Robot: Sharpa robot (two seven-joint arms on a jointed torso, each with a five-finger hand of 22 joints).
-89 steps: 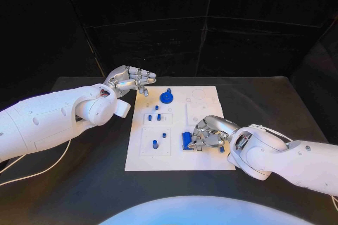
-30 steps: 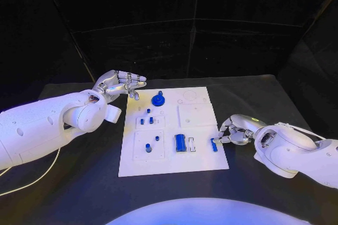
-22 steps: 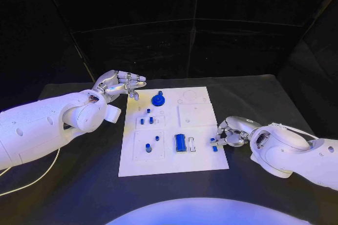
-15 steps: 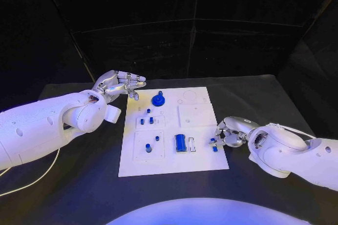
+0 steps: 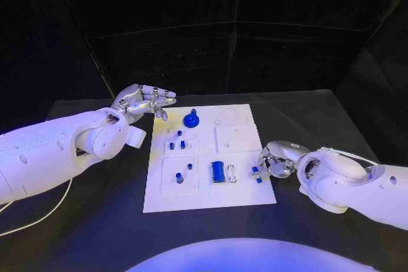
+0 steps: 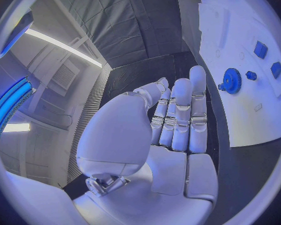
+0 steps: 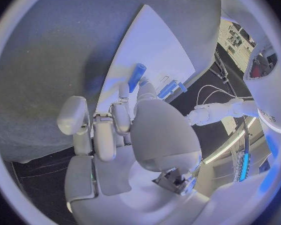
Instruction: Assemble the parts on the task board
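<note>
right hand [image 5: 276, 163] – fingers curled at small blue part [image 5: 257, 174] on task board [image 5: 242, 198] edge, grip unclear; could knock it off. left hand [image 5: 146, 100] – part open, empty.

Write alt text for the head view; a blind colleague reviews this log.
A white task board lies on a black table with small blue parts on it. The right hand touches a blue part at the board's right edge, while the left hand hovers, empty, by its far left corner.
</note>
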